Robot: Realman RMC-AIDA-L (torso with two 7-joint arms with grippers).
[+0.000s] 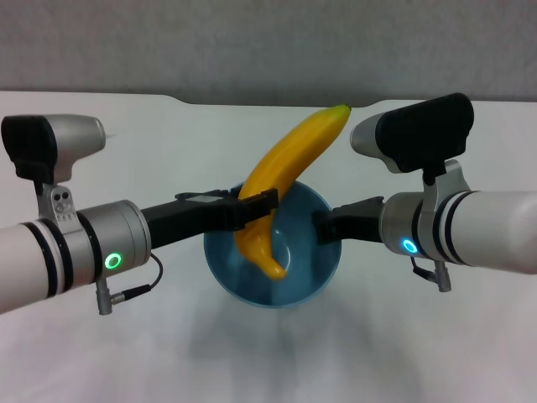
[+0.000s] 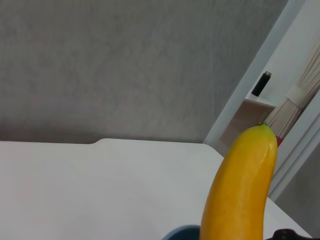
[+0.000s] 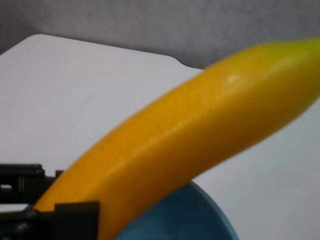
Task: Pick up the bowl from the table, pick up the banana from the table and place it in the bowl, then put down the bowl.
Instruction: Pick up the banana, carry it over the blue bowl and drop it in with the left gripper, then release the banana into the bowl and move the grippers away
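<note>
The light-blue bowl (image 1: 310,269) hangs a little above the white table (image 1: 168,151), with its shadow below it. My right gripper (image 1: 325,227) is shut on the bowl's right rim. My left gripper (image 1: 254,207) reaches in from the left and is shut on the yellow-orange banana (image 1: 289,155) at its middle. The banana stands tilted: its lower end rests inside the bowl and its upper end sticks out up and to the right. The banana (image 2: 240,190) is at the lower right of the left wrist view, over the bowl's rim (image 2: 182,232). The right wrist view shows the banana (image 3: 190,135), the bowl (image 3: 185,215) and the left fingers (image 3: 75,210).
The table's far edge has a shallow notch (image 1: 268,102) in front of a grey wall. In the left wrist view a white shelf (image 2: 255,107) and a broom (image 2: 300,95) stand beyond the table's corner.
</note>
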